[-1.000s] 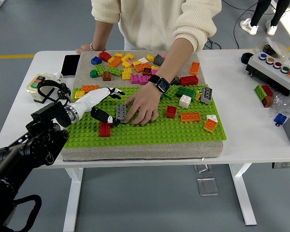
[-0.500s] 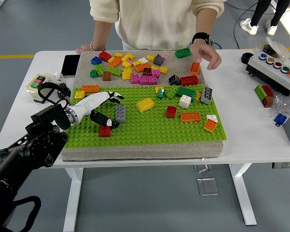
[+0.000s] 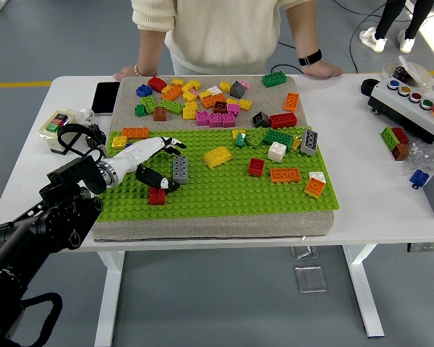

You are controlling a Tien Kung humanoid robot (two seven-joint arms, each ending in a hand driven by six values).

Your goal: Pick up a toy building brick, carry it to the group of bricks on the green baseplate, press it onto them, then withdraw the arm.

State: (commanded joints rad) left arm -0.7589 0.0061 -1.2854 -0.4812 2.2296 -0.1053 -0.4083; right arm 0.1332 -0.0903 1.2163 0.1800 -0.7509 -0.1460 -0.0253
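The green baseplate [image 3: 224, 195] lies on a grey pad. My left hand [image 3: 161, 163], white with black fingers, rests low over the plate's left part, fingers spread and holding nothing. A grey brick [image 3: 181, 170] stands upright just right of the fingertips; I cannot tell whether they touch it. A red brick [image 3: 157, 196] sits on the plate just below the thumb. A yellow sloped brick [image 3: 218, 156] lies mid-plate. Further right on the plate sit red [image 3: 256, 167], orange [image 3: 285, 174] and white [image 3: 277, 151] bricks. My right arm is out of view.
Several loose bricks [image 3: 202, 101] are heaped on the pad behind the plate. A person stands at the far side, one hand [image 3: 322, 70] and the other hand [image 3: 126, 73] resting on the table. A phone [image 3: 105, 97], a button box [image 3: 58, 126] and a control box [image 3: 412, 105] flank the pad.
The person's hand lifted off the baseplate beside the grey brick and went back to the table's far edge, uncovering the yellow brick. My left hand has barely moved.
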